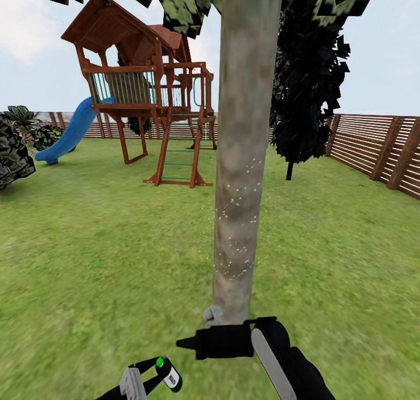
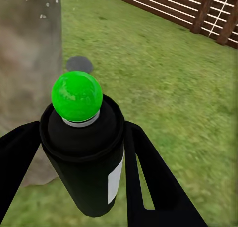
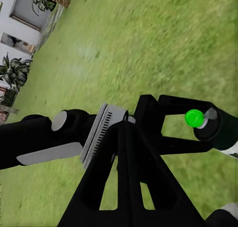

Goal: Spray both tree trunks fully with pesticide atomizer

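A thick grey-brown tree trunk (image 1: 240,172) rises straight ahead of me, with fine white pesticide specks (image 1: 236,219) scattered over its lower bark. Low in the head view, my left gripper (image 1: 153,374) is shut on the pesticide atomizer (image 1: 170,376), a small dark can with a green knob and a white label. In the left wrist view the atomizer (image 2: 84,182) stands upright between the left gripper's (image 2: 82,152) fingers, right beside the trunk (image 2: 27,63). My right gripper (image 1: 185,343) is shut and empty, pointing left at the trunk's foot. The right wrist view shows its closed tips (image 3: 124,125) and the atomizer (image 3: 206,122) beyond them.
Grass lawn (image 1: 87,242) lies all around. A wooden playset (image 1: 146,97) with a blue slide (image 1: 70,132) stands at the back left, and a near-black conifer (image 1: 306,97) just behind the trunk on the right. The slatted fence (image 1: 379,149) runs along the right. A dark bush (image 1: 11,152) sits far left.
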### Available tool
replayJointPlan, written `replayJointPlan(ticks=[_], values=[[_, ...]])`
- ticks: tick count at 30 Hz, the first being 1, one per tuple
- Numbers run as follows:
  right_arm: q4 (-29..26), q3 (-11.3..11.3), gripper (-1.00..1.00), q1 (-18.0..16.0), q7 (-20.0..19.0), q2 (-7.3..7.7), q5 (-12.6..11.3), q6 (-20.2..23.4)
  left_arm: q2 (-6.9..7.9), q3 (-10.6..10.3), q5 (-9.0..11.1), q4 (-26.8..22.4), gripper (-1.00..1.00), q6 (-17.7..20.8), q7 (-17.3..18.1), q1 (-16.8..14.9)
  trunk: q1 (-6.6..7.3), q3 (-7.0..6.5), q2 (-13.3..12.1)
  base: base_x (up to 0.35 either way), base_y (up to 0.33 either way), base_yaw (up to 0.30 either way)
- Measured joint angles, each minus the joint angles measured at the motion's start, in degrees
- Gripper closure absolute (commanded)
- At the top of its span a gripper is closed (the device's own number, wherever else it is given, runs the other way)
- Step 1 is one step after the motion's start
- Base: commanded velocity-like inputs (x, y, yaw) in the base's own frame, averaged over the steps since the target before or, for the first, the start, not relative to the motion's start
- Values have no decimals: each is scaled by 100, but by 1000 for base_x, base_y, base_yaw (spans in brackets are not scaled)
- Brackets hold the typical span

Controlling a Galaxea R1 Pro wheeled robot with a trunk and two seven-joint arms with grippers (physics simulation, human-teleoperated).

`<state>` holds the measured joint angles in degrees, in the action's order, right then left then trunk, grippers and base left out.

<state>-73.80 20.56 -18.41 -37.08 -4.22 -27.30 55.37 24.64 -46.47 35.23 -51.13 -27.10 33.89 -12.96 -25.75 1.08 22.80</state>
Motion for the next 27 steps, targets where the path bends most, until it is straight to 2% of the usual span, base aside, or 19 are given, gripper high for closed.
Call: replayJointPlan(ticks=[6, 11, 27], values=[[230, 65, 100, 0, 14, -104, 9, -94, 4, 0, 2, -29, 100, 0, -4, 4, 0, 0, 0, 0, 0, 0], [268, 131, 100, 0, 117, -111, 2, -121, 6, 0, 2, -109, 100, 0, -8, 3, 0, 0, 0, 0, 0, 0], [320, 137, 100, 0, 134, -118, 2, -130, 14, 7, 1, -347, 100, 7, -10, 6, 0, 0, 0, 0, 0, 0]])
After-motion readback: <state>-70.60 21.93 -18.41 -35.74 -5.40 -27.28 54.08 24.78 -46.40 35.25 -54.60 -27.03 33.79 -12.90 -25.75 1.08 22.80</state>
